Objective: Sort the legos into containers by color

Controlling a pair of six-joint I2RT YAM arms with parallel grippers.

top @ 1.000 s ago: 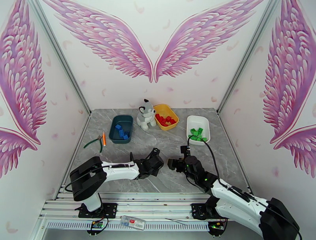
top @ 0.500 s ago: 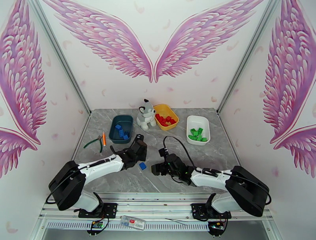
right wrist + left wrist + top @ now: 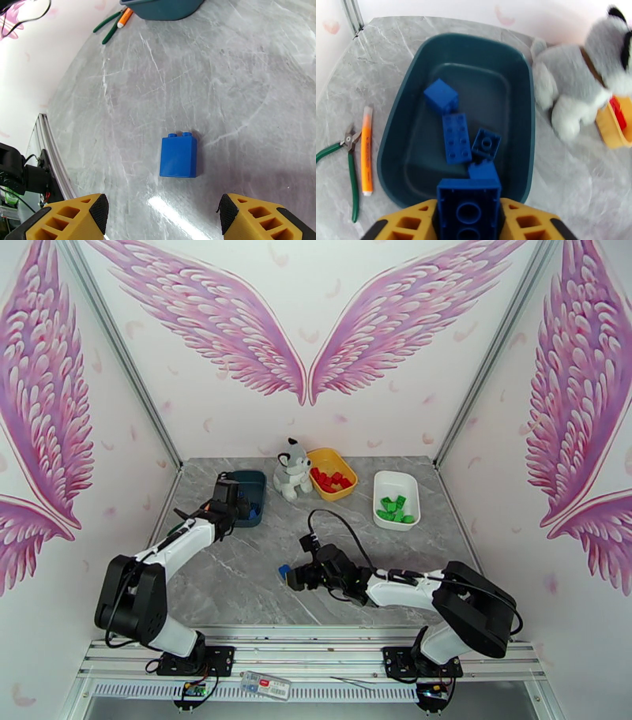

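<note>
My left gripper (image 3: 468,215) hangs over the near end of the dark teal tray (image 3: 399,130), its yellow fingers (image 3: 414,219) closed against the sides of a blue lego (image 3: 468,195). Several blue legos (image 3: 456,136) lie in that tray. In the top view the left gripper (image 3: 227,502) is at the teal tray (image 3: 254,477). My right gripper (image 3: 162,217) stands open low over the table, with one blue lego (image 3: 178,157) lying on its side just ahead of its fingers. The same lego (image 3: 282,571) shows by the right gripper (image 3: 292,577). Red legos fill the yellow tray (image 3: 325,454); green ones lie in the white tray (image 3: 393,477).
A plush husky (image 3: 291,469) sits between the teal and yellow trays, close to the teal tray's right rim (image 3: 568,90). Green pliers (image 3: 352,177) and an orange marker (image 3: 366,150) lie left of the teal tray. The left wall rail runs near them.
The left arm swung from the table's middle back-left to the teal tray carrying a blue lego. The right arm came forward-left and lowered to the blue lego left on the table.
</note>
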